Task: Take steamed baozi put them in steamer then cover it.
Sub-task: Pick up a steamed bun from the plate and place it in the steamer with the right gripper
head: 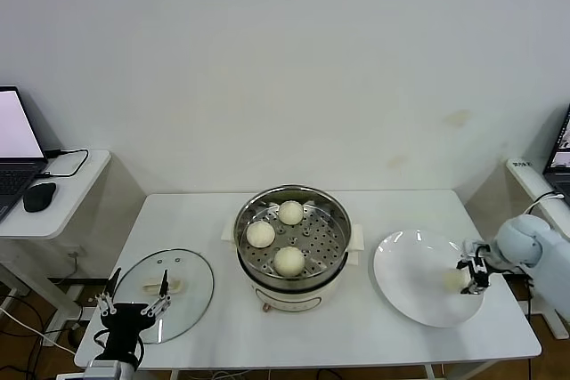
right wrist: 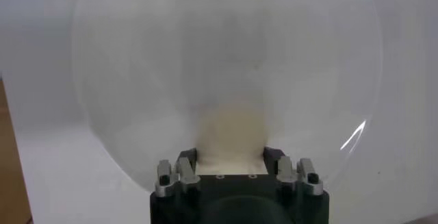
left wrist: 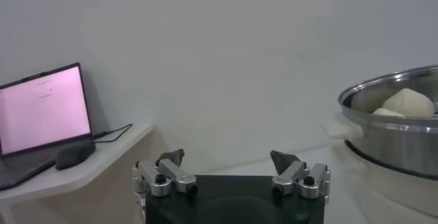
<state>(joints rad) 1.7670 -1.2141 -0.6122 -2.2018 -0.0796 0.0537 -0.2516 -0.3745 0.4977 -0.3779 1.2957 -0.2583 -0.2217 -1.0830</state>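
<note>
Three baozi (head: pixel 289 260) in steamer (head: pixel 292 284). Right tool (head: pixel 469 278) clamped on fourth baozi (right wrist: pixel 231 136), plate (head: pixel 410 295). Next: lift, carry left. Left tool (head: pixel 135 306) wide, near lid (head: pixel 191 287).

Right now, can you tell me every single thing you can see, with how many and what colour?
Round cream-white dough buns: four; three in the steamer, one on the plate in the right hand.
Shiny steel steamer pot on a white base: one, table centre.
Clear glass lid with cream handle: one, flat on the table's left part.
Flat white plate: one, table's right part.
White table: one.
Open laptop and black mouse: one each, side desk on the left.
Left hand: black and silver, open, at the lid's near edge.
Right hand: shut on the fourth bun.
</note>
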